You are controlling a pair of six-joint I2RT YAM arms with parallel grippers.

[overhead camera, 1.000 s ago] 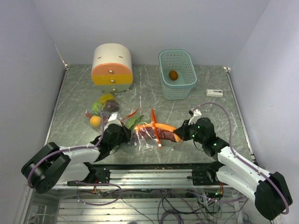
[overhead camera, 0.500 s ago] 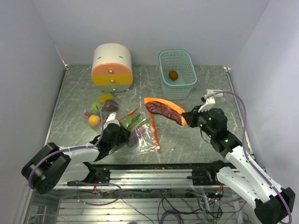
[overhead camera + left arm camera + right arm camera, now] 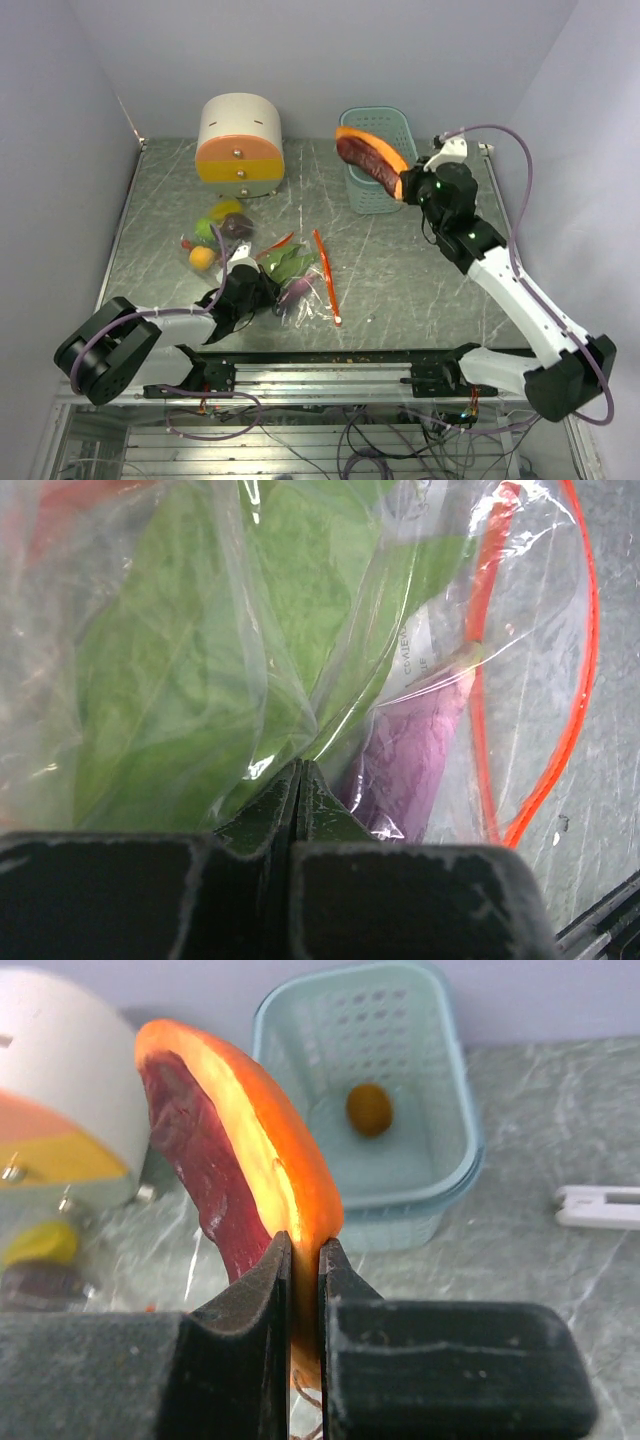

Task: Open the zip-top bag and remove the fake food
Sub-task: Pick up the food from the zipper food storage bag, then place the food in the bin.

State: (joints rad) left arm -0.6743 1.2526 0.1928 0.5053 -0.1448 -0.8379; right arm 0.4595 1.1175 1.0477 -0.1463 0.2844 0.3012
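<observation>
1. Right fingers (image 3: 406,187) are clamped narrow on the fake food slice (image 3: 370,158). It has an orange rind and dark red flesh and is pinched at its lower end. In the wrist view the pads (image 3: 232,1355) press both faces of the slice (image 3: 235,1150).
2. The slice is held in the air, clear of the tabletop (image 3: 430,290). From overhead it overlaps the left rim of the teal basket (image 3: 390,195). I cannot tell whether it is over the basket or in front of it.
3. The basket (image 3: 455,1100) holds one small orange-brown fruit (image 3: 369,1109).
4. Left fingers (image 3: 264,294) are low at the near edge and shut tight on the film of the zip-top bag (image 3: 310,290). In the wrist view the tips (image 3: 265,815) meet with the clear plastic (image 3: 430,600) caught between them.
5. The bag lies flat on the tabletop with its orange zip strip (image 3: 326,275) gaping. Inside are the green leafy piece (image 3: 170,680) and a purple piece (image 3: 410,750).
6. More fake food sits in the left part of the bag: a yellow-lime fruit (image 3: 225,211), a dark piece (image 3: 237,227) and an orange fruit (image 3: 203,258).
7. The drawer box (image 3: 240,145) stands at the rear left.
8. A small white item (image 3: 598,1206) lies right of the basket.
</observation>
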